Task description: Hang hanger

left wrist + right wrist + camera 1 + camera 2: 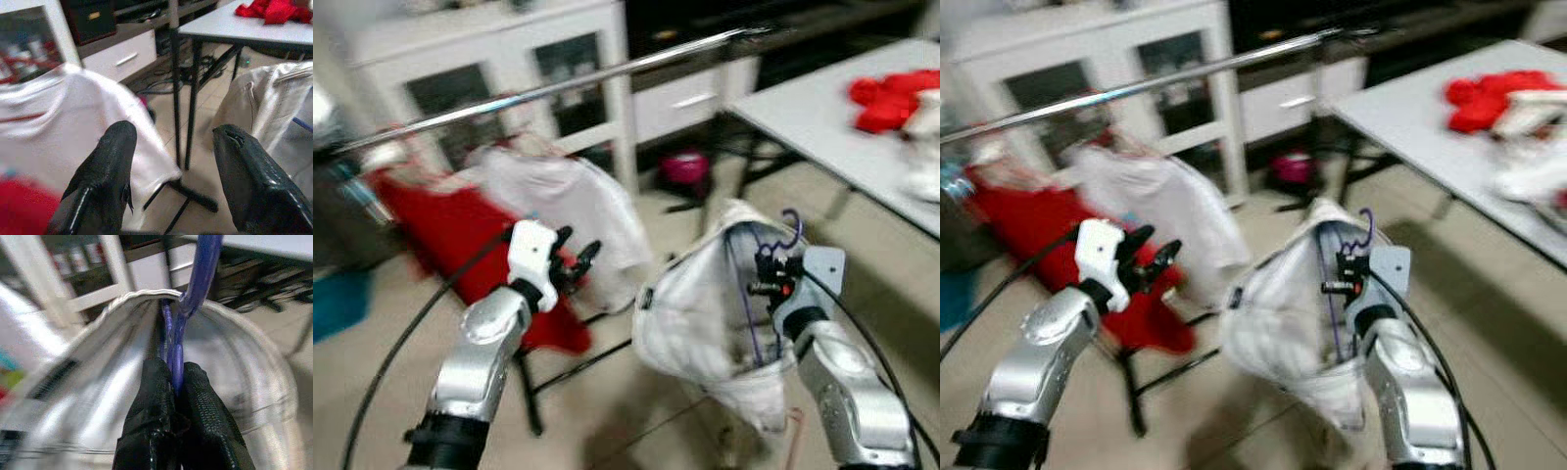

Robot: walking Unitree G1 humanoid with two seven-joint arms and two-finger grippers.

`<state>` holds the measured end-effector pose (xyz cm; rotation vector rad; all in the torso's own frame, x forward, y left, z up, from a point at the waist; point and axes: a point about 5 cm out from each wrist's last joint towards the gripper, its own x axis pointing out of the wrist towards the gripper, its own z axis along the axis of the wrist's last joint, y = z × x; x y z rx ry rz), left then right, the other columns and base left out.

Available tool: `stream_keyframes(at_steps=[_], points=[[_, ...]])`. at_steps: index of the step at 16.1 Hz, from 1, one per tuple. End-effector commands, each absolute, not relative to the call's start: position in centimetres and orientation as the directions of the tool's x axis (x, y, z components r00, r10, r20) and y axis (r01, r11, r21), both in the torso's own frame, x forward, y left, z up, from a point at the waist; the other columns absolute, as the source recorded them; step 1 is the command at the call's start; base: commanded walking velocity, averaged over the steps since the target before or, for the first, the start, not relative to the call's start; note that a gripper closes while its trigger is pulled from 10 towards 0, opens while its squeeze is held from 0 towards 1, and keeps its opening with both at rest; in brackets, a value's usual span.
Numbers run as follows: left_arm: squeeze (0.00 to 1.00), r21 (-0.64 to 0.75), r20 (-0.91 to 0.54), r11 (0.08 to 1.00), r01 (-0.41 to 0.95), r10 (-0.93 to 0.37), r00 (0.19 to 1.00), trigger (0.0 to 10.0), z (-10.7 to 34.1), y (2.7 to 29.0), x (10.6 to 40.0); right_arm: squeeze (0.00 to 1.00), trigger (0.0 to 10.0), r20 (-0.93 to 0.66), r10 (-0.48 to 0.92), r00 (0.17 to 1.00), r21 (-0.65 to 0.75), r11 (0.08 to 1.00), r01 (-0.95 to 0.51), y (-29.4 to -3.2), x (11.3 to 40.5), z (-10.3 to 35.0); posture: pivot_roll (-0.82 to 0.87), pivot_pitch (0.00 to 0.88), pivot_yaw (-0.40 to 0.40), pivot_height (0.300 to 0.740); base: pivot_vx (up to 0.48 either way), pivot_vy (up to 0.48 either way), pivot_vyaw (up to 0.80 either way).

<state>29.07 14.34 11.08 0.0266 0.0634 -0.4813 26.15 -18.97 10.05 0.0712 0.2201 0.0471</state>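
Purple hanger [188,293] with white garment [695,313] is clamped between right gripper [177,382] fingers, held below the metal rail [558,90]. Left gripper [173,161] fingers are spread, nothing held.

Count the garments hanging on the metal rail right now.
2: a red garment toward the rail's left end, and a white shirt beside it. The right tool holds a third, white garment on a purple hanger, not yet hung.

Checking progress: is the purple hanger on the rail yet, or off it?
Off. The right gripper is shut on the purple hanger, holding it and its white garment below the rail.
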Motion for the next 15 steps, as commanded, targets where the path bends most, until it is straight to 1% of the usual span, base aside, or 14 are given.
stream_keyframes(at_steps=[1, 3, 7, 15], points=[[0.00, 0.006, -0.055, 0.885, 0.465, -0.464, 0.884, 10.0, 11.1, 13.7, 28.8, 0.00, 10.0, -0.148, 0.021, 0.989, 0.043, 0.999, -0.015, -20.3, 26.6, 12.0, -0.18, 0.014, 0.063, 0.740, 0.371, 0.000, -0.64], [0.00, 0.004, -0.047, 0.891, 0.454, -0.453, 0.890, 10.0, 10.9, 13.6, 28.5, 0.00, 10.0, -0.148, 0.026, 0.989, 0.030, 0.999, -0.021, -20.6, 26.7, 12.1, -0.18, 0.010, 0.039, 0.740, 0.369, 0.000, 0.00], [0.00, 0.009, -0.026, 0.894, 0.447, -0.447, 0.894, 10.0, 11.2, 13.4, 28.5, 0.00, 10.0, -0.153, 0.041, 0.987, 0.021, 0.999, -0.039, -20.5, 26.8, 12.1, -0.19, 0.000, 0.025, 0.740, 0.370, 0.000, 0.00], [0.00, 0.048, 0.033, 0.877, 0.478, -0.479, 0.877, 10.0, 13.1, 13.0, 28.8, 0.00, 10.0, -0.135, 0.045, 0.990, 0.027, 0.999, -0.041, -20.5, 26.9, 12.2, -0.17, 0.000, 0.039, 0.740, 0.371, 0.000, 0.00]])
